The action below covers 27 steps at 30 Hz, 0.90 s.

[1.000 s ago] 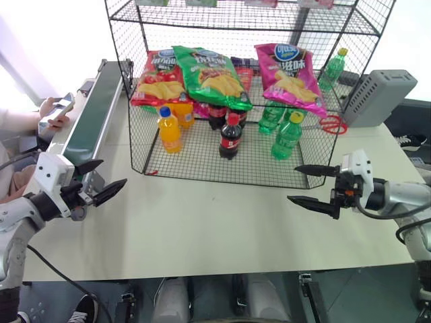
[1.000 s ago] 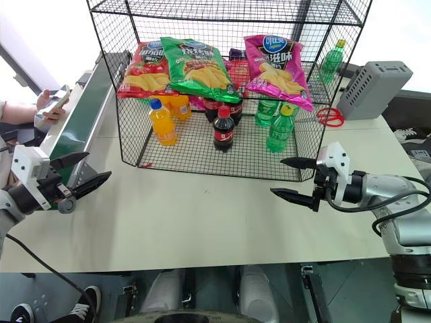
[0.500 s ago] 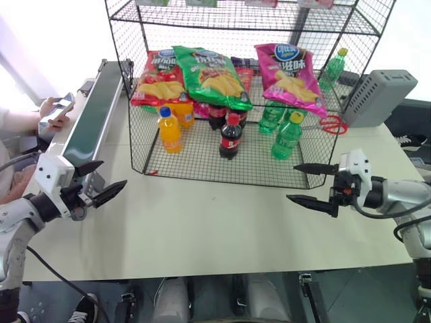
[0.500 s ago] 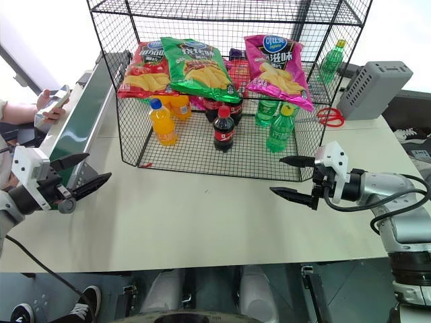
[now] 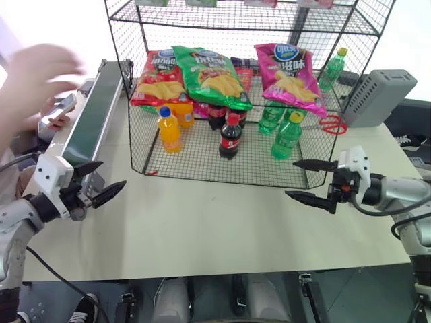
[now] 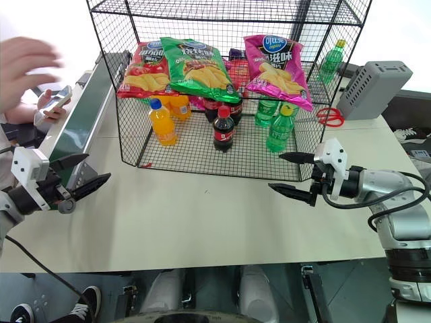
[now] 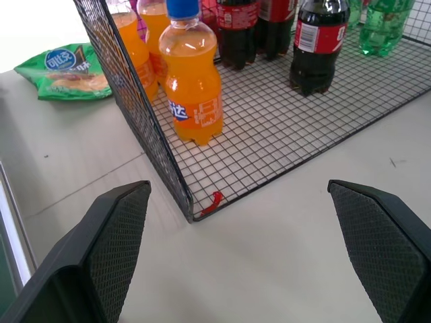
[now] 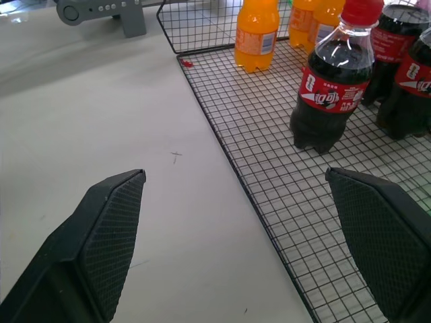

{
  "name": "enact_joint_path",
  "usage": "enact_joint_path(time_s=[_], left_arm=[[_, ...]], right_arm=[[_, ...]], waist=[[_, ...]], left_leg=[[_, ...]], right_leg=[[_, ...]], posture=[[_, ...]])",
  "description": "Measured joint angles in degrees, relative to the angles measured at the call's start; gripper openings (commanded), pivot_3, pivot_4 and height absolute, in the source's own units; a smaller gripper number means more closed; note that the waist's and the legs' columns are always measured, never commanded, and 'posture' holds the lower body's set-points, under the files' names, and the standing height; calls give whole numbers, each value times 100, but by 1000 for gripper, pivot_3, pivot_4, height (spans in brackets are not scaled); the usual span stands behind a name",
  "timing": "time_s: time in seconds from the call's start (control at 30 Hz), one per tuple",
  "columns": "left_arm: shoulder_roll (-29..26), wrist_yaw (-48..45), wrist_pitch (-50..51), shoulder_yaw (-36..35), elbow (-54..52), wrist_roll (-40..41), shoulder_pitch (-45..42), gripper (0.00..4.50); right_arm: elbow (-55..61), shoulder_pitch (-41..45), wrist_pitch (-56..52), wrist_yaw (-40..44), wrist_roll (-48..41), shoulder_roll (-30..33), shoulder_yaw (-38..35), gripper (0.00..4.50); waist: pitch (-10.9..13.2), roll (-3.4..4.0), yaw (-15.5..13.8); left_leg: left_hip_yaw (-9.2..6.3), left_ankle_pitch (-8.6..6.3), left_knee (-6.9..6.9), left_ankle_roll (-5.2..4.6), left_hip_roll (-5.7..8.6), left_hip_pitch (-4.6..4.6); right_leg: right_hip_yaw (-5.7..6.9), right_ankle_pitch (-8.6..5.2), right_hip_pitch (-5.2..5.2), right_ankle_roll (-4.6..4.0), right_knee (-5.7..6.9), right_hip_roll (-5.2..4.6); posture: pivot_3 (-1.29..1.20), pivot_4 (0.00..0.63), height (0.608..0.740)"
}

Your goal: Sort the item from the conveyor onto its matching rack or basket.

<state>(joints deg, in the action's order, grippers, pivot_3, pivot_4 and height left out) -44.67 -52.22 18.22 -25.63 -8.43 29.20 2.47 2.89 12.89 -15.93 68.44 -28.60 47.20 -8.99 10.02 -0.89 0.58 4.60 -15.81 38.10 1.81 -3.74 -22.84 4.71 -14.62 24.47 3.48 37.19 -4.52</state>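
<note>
Magenta-pink chip bag point(image 5: 289, 75) already lying far right on the black wire rack point(image 5: 202, 158), green conveyor belt point(image 5: 91, 118) bare at left; waiting empty, both jaws wide over the worktop point(image 5: 202, 229), pending the next item.

Both arms held forward over the pale bench point(image 5: 202, 229), each tool spread wide and empty.

The left arm, grey-sleeved with a white wrist housing, enters from the robot's left; its left tool point(image 5: 96, 181) of two black tapered fingers points inward toward the right arm and slightly downward, the fingers well apart with nothing between them. The right arm, silver-grey with a white wrist block and a black cable looping from it, enters from the robot's right; its right tool point(image 5: 311, 180) points inward toward the left arm, its two black fingers likewise parted, one above the other, gripping nothing. Both tools hang clear of the bench surface.
</note>
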Motion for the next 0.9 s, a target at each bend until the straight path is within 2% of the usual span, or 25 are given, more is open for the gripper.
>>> enact_joint_path(time_s=[0.9], left_arm=[[7, -293, -16, 41, -87, 22, 140, 4500]], right_arm=[[-270, 292, 261, -15, 312, -148, 194, 4462]], waist=[[0, 0, 4]], left_leg=[[1, 0, 0, 0, -1, 2]], right_leg=[[0, 0, 0, 0, 3, 1]], posture=[[0, 150, 740]])
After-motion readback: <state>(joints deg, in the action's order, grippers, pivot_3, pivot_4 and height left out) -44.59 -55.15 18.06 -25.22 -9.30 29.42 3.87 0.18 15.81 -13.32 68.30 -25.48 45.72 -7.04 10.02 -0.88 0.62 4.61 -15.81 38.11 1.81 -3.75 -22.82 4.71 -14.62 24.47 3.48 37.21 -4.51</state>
